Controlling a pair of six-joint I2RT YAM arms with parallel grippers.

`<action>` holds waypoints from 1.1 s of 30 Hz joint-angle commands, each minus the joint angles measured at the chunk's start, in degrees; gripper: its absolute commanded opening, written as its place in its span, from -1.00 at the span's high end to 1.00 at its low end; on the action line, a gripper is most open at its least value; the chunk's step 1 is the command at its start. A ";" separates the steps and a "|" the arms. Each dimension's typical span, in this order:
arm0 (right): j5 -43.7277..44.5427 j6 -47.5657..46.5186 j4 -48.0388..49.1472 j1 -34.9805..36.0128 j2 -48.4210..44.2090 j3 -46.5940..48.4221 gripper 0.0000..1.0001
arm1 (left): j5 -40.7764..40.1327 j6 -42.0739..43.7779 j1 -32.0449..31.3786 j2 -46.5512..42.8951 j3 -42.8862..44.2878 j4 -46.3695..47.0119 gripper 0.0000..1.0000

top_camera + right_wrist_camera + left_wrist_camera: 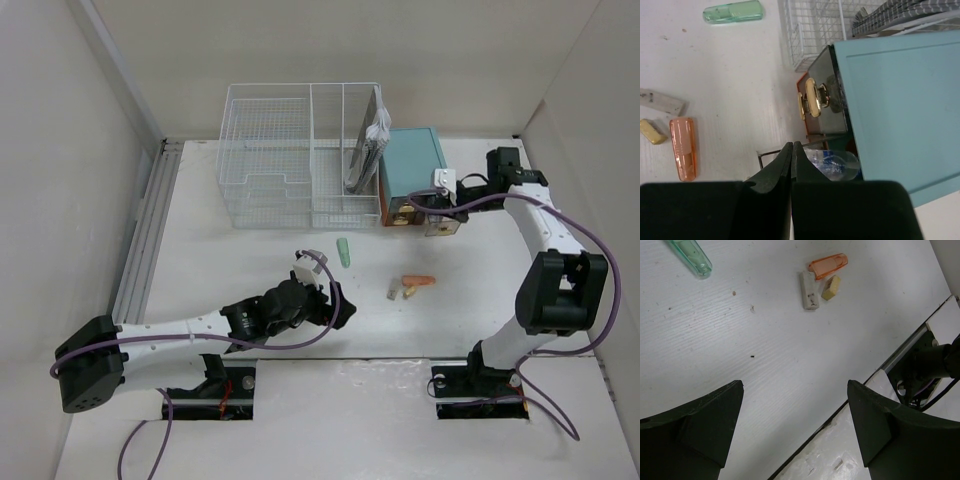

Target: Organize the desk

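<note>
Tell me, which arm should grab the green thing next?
The left one, probably. The left gripper is open and hovers over the desk close to the green piece. The right gripper is shut, over by the drawers of the teal box.

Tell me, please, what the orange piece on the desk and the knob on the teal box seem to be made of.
Orange piece: probably tinted plastic, glossy and see-through. Knob: looks like polished brass-coloured metal, from its bright reflections; plated plastic is possible.
</note>
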 commanded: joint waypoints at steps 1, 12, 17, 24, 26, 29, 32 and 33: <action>-5.51 -3.64 -1.80 -0.25 -3.16 0.24 1.00 | 0.16 0.68 0.26 -0.62 0.73 2.21 -0.64; -1.58 -28.89 -26.44 0.89 0.52 2.71 1.00 | -0.37 0.68 0.26 -1.68 0.73 1.16 -0.64; 1.77 -22.68 -22.23 0.89 2.19 3.32 1.00 | -0.37 1.29 0.26 -0.37 1.26 1.68 -0.64; 10.55 0.17 -0.09 0.27 -2.03 -1.78 1.00 | -0.37 3.04 0.26 7.17 6.17 2.91 -0.64; 12.48 4.83 2.55 0.27 -2.03 -1.78 1.00 | -1.06 3.05 0.26 9.47 7.93 2.91 -0.64; 14.16 12.48 10.80 0.27 -2.03 -3.79 1.00 | -1.07 3.05 1.48 13.87 11.62 5.10 -0.58; 17.14 19.69 19.60 1.58 -2.91 -5.12 1.00 | -1.59 3.58 2.98 18.26 14.96 8.70 -0.52; 18.46 21.10 21.01 1.59 -2.91 -5.12 1.00 | -1.08 4.10 2.98 19.40 15.93 9.67 -0.52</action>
